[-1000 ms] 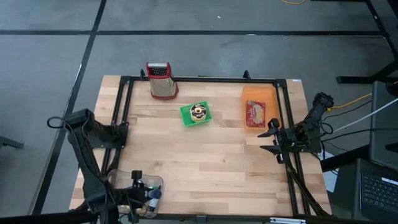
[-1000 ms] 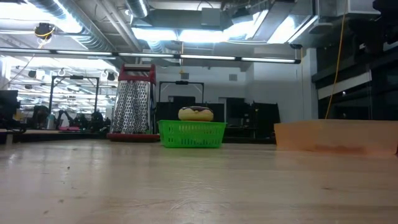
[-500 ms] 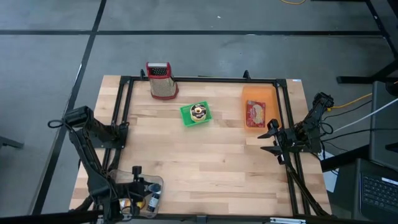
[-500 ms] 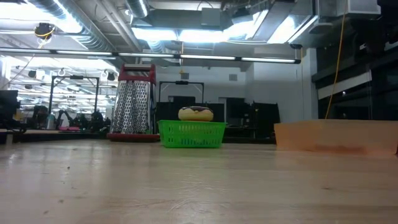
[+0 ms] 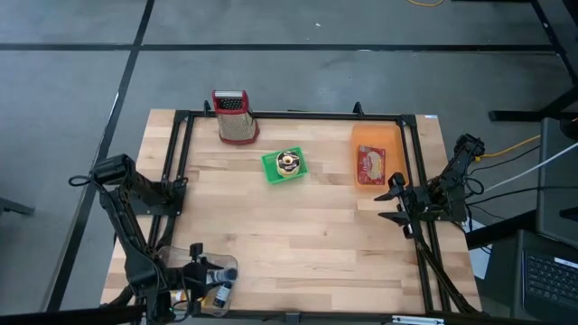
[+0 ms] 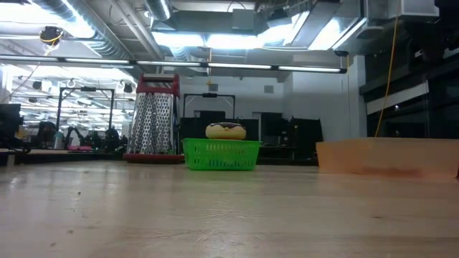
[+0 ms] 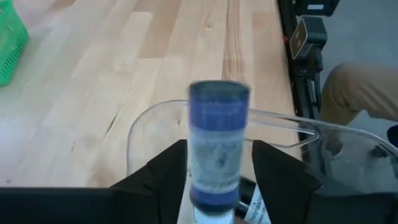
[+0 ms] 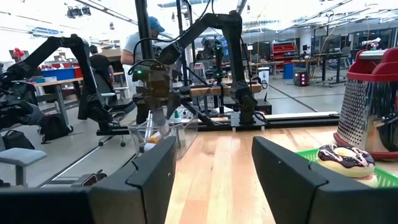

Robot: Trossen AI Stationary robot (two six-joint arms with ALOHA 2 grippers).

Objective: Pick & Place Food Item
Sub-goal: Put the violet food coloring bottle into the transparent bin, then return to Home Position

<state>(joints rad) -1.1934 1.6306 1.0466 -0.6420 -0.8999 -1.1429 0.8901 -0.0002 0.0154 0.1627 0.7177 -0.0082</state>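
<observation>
Left pincer spread round blue-capped bottle over clear container | likely light, rigid, slick; best gripped mid-body | right pincer spread, idle at worktop edge

The bench is pale blond wood in long planks with light grain, edged by a black frame. At upper centre of the high view a bright green basket holds a doughnut with dark brown icing and a cream-coloured ring. To its left stands a silvery, finely perforated grater with a red handle and red base. At upper right lies an orange tray holding a red food box. At lower left, a clear bin sits around a bottle with a deep blue cap and a pale blue-grey label. Both arms are black.
</observation>
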